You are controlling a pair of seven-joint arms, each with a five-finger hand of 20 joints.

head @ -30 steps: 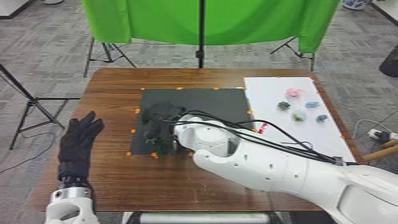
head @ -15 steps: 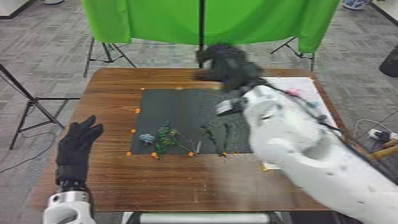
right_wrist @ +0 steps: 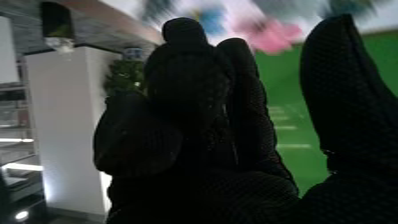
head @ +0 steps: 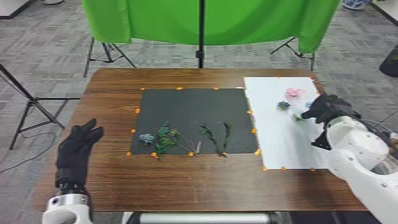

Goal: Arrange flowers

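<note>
Black and released, the right robot hand is hanging over the white sheet where the pink flower is lying, and picking that up well is probably calling for lowering gently and closing around its base without squashing the petals.

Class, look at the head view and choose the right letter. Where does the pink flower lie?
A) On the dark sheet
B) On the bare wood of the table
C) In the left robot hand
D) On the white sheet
D: the pink flower rests on the white sheet, near its far end, beyond the right robot hand.
</note>
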